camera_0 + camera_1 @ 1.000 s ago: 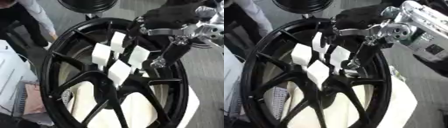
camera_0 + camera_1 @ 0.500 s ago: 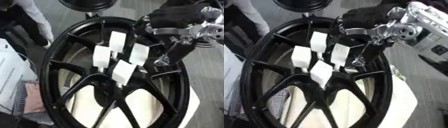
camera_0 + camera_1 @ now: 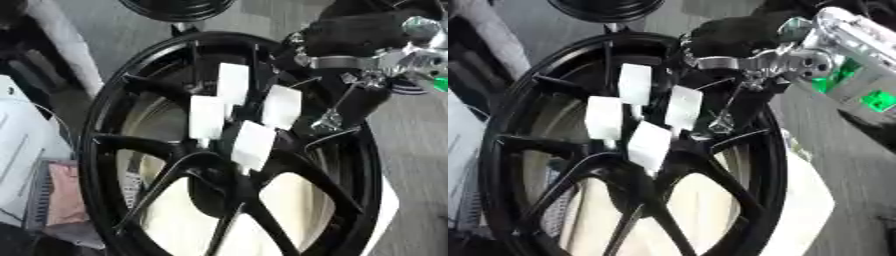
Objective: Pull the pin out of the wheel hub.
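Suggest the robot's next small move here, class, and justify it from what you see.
Probably bring the right hand down toward the four white cube-shaped blocks at the black spoked wheel's hub: the hand sits over the upper right rim, touching no block, and no pin looks drawn.

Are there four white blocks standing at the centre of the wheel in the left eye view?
Yes: four white blocks stand clustered at the centre of the black wheel.
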Available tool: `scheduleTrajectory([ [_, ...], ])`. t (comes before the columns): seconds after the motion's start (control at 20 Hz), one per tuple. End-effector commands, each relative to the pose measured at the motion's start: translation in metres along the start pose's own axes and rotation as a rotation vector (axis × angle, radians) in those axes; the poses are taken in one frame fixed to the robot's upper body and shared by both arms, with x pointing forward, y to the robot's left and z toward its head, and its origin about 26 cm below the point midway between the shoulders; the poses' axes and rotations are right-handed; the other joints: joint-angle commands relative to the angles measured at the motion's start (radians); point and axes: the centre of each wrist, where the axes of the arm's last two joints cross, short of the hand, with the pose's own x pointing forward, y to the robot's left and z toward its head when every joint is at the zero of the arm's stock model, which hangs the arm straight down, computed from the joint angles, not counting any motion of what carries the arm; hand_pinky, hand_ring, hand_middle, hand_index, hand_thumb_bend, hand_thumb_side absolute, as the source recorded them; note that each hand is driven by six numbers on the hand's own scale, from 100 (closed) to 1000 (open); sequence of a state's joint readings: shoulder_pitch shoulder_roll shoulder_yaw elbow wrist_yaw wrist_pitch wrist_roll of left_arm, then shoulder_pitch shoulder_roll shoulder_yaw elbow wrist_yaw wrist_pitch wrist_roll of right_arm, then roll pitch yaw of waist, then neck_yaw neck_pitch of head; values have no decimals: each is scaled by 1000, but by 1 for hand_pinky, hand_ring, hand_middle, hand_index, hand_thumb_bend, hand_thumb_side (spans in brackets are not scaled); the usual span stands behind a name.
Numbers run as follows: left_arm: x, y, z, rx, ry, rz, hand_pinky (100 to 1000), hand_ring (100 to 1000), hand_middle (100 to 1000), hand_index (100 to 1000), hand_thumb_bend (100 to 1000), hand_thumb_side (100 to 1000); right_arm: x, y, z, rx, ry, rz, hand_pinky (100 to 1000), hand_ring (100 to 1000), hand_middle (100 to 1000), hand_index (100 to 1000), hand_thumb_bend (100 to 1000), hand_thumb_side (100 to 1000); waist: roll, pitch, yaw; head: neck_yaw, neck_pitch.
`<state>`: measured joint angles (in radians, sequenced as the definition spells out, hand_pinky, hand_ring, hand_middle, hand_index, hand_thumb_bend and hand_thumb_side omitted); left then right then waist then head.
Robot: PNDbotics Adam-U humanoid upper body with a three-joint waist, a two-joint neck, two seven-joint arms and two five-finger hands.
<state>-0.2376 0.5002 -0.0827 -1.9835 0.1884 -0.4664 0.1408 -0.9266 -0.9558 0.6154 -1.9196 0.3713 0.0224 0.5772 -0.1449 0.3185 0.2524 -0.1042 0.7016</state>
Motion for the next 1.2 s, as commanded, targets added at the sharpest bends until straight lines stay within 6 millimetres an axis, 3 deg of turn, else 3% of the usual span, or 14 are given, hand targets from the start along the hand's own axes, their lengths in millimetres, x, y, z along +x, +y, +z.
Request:
scheduleTrajectory([
  [0.05, 5, 2, -6, -11, -22, -10, 766, 626, 624, 806, 100, 716, -4, -8, 6, -22, 30, 19, 849, 752, 684, 786, 441, 100, 6, -16, -4, 0, -14],
  [0.6, 5, 2, -6, -2, -18, -6, 767, 626, 623, 806, 100, 717, -7, -6, 5, -28, 40, -7, 844, 745, 678, 782, 450, 115, 5, -17, -8, 4, -18],
  [0.9, 5, 2, -5, 1, -14, -5, 767, 626, 622, 805, 100, 717, -7, -6, 4, -38, 61, -22, 829, 742, 681, 787, 543, 288, 5, -19, -10, 7, -15],
  [1.2, 5, 2, -5, 3, -12, -6, 768, 626, 622, 805, 100, 716, -8, -7, 5, -49, 136, -48, 820, 744, 684, 792, 594, 364, 4, -20, -10, 9, -16],
])
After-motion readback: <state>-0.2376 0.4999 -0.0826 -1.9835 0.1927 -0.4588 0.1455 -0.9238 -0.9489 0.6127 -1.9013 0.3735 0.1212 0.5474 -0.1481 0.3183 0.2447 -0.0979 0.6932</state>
